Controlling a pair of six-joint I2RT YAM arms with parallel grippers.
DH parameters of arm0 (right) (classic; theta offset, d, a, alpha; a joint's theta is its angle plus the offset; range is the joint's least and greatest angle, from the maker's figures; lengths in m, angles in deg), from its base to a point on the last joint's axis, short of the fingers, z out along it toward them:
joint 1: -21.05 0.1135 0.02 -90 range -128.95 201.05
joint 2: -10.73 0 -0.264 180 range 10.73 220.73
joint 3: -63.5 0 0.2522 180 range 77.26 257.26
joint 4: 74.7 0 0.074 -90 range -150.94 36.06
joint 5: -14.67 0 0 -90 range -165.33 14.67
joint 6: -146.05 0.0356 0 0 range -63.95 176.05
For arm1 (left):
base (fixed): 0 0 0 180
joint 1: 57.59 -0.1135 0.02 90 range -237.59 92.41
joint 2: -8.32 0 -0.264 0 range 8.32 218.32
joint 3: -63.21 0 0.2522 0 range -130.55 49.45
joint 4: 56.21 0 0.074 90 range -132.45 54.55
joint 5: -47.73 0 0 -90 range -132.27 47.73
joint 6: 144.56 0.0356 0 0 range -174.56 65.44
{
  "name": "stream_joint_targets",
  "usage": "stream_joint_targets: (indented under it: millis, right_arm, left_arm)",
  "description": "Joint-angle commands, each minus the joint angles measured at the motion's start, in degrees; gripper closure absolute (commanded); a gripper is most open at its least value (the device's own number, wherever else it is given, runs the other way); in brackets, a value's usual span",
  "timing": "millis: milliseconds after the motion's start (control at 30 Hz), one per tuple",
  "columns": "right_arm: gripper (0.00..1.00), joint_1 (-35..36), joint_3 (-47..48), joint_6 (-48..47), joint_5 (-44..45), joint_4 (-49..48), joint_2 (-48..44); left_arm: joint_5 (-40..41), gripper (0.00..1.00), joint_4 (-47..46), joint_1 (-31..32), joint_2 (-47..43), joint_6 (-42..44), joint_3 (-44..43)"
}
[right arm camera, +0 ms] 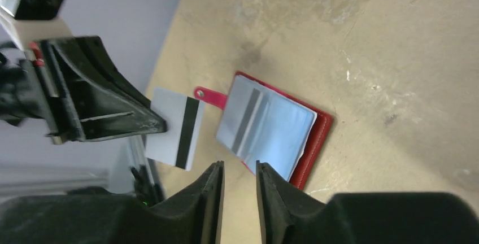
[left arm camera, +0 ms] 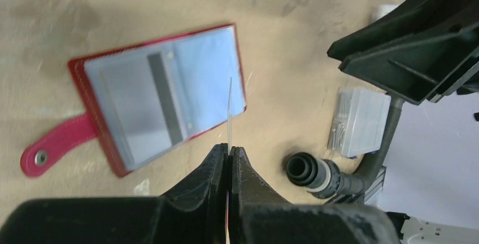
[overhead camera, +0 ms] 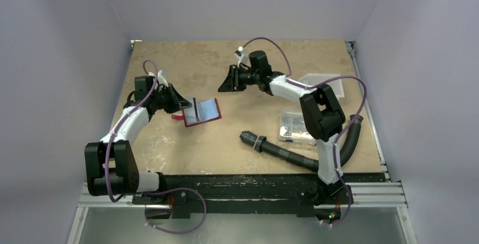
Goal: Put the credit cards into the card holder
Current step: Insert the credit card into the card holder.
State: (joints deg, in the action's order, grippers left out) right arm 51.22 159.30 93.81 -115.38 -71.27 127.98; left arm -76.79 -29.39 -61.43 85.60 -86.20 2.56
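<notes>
The left gripper (left arm camera: 229, 152) is clenching a card (right arm camera: 174, 126) by one edge, holding it off the desk (overhead camera: 197, 153) beside the holder (overhead camera: 201, 112). The holder is lying open on the desk, a grey card (left arm camera: 135, 103) and a blue card (left arm camera: 206, 80) sitting in its clear pockets. The right gripper (right arm camera: 238, 168) is hanging partly released, grasping nothing. A clear box (overhead camera: 294, 126) is holding small parts, too blurred to identify.

A scuffed tan wooden tabletop (overhead camera: 197, 159) lies beneath the right gripper (overhead camera: 225, 81). Well to that gripper's right and nearer the bases sits 1 clear plastic compartment box (overhead camera: 292, 126). Just beside the box on its near side, 1 black corrugated hose (overhead camera: 282, 152) with a pale collar lies flat, its open end pointing left. 1 white plastic tray (overhead camera: 330, 83) rests far to the gripper's right, partly hidden.
</notes>
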Motion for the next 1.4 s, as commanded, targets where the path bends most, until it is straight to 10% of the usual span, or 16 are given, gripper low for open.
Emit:
stream_joint_targets:
  millis: [0, 200, 1367]
  right_arm:
    - [0.74, 5.1, 11.1, -16.8, -0.3, 22.9, 6.9]
    - [1.0, 7.4, 16.0, -16.1, -1.4, 21.4, 12.5]
    - [1.0, 5.7, 12.9, -13.1, 1.5, 17.3, 16.3]
  left_arm:
    - [-1.0, 1.0, 6.6, -1.9, 1.9, 5.5, 2.1]
    - [-2.6, 1.0, 3.5, -3.0, 5.2, 6.0, 2.5]
    - [-7.1, 1.0, -11.5, -3.1, 17.3, 1.8, 1.9]
